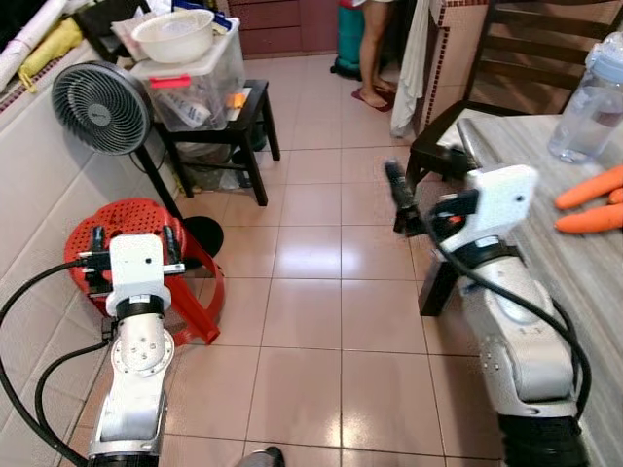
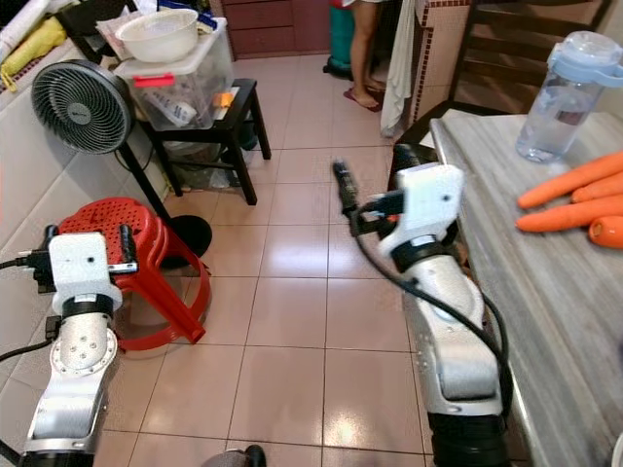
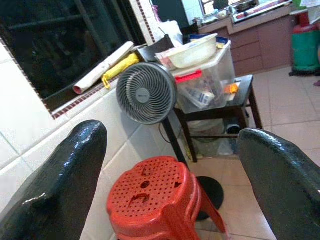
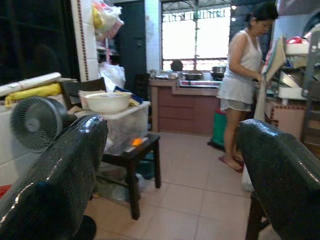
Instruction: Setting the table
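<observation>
- Nothing is being carried: the left gripper (image 1: 131,236) is hanging over the red stool (image 1: 136,229) at about eight o'clock in the head view, its fingers standing apart with nothing between them.
- The right gripper (image 2: 343,191) is being held out over the tiled floor (image 1: 311,292) near the middle of the scene, and its fingers (image 4: 55,175) are also showing spread wide and empty in the right wrist view.
- The table (image 2: 545,292) is lying at three o'clock, its grey top carrying carrots (image 2: 569,199) and a water bottle (image 2: 565,92); no plates or cutlery are showing on it.
- By my reading, the robot is looking around for tableware rather than placing anything, so the task is sitting near its start.
- The next move is likely calling for a turn toward wherever dishes are kept; the white bowl (image 1: 175,34) on the plastic box (image 1: 200,83) at eleven o'clock is one candidate, though that is a guess.
- The right wrist view is revealing a kitchen counter (image 4: 187,92) with a person (image 4: 242,75) standing at it, where the head views are catching the person's legs (image 1: 375,49) at twelve o'clock.
- The left wrist view is showing the fan (image 3: 146,93) and a dark window (image 3: 60,45) behind it.
</observation>
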Controlling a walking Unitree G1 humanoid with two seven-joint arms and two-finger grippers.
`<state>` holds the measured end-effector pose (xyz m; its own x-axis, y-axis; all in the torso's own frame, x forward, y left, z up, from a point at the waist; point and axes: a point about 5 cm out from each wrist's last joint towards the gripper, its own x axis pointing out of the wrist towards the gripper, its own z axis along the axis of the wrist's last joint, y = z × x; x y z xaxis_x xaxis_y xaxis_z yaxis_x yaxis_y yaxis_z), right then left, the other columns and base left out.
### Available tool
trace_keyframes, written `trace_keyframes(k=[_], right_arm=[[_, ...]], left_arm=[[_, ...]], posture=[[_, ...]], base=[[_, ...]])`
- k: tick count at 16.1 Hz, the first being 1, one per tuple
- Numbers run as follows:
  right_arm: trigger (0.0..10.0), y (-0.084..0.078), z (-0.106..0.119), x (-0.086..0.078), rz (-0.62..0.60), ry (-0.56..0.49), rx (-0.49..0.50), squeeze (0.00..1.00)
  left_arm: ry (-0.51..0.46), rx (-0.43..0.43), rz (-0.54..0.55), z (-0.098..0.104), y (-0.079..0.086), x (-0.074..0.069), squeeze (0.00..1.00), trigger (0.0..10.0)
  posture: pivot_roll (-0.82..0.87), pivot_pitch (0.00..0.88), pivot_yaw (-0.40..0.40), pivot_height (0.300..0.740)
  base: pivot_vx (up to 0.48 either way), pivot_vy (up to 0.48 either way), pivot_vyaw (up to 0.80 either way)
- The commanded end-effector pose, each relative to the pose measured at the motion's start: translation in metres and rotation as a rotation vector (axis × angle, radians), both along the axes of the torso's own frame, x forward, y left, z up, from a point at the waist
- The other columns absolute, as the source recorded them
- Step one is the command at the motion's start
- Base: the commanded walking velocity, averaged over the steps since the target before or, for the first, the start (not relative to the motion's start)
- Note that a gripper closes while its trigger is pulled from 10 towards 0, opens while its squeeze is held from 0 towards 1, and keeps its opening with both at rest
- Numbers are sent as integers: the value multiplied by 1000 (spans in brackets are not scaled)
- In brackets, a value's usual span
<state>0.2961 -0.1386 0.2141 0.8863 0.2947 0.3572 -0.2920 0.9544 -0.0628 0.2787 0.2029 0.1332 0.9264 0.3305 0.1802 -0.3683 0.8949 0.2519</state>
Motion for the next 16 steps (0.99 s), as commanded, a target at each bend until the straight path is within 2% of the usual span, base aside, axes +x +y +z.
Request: trace_keyframes(k=[1,10,16], right_arm=[[10000,5,-5,0,17,28,18,0],[10000,2,-11,1,4,52,21,0],[10000,2,-14,1,8,50,18,0]], left_arm=[[26,11,17,-3,6,0,0,10000],[48,15,3,-8,5,3,0,10000],[55,12,-2,-11,2,3,0,10000]], posture=[[-136,133,57,740],[-137,133,59,740],[-134,131,63,740]], base=[[0,337,0],[0,457,-440],[0,480,0]])
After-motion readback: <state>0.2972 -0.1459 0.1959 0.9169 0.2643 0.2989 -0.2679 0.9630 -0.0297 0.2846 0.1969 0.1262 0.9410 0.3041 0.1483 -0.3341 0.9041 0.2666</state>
